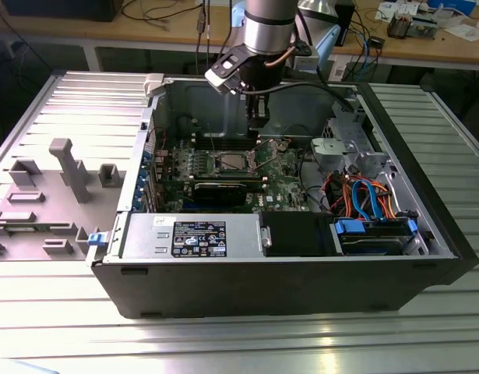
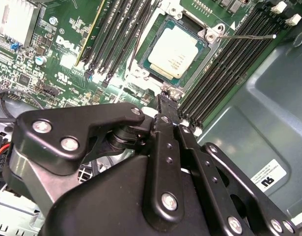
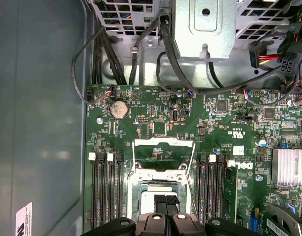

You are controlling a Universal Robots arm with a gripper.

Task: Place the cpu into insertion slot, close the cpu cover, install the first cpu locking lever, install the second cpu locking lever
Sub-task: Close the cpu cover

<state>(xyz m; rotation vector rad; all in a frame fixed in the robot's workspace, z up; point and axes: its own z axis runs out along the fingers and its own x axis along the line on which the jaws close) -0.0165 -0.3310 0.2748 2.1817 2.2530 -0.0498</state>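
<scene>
Placement check. The cpu [image 2: 173, 51], a small flat square chip with a dull silver-grey metal top, lies inside the insertion slot [image 2: 208, 33], the square silver-rimmed socket on the green circuit board [image 2: 67, 29]. It looks level with the rim. The cpu cover [image 3: 163, 141], a thin silver square frame plate, is swung up off the insertion slot, with bare board visible through its middle opening. One thin wire locking lever [image 2: 249, 37] sticks out free over the long black memory slots [image 2: 229, 64], not latched.

The black gripper [image 2: 164, 98] hangs just above the edge of the insertion slot, its fingers drawn close together with nothing between them.

Risks (judgement): with the fingertips this low and near, a sideways drift of the arm could nudge the cpu out of square. A cpu cover brought down on a skewed chip would likely bind or damage the contacts. The free locking lever could snag a finger or spring against the memory slots.

Views: the second wrist view gives the whole top of the cpu and the loose locking lever. In the first wrist view the gripper [image 3: 165, 201] lies across part of the cpu, but the raised cpu cover is plain there. The exterior view places the gripper [image 1: 258, 117] inside the open black computer case [image 1: 262, 288], above the insertion slot [image 1: 227, 162].
</scene>
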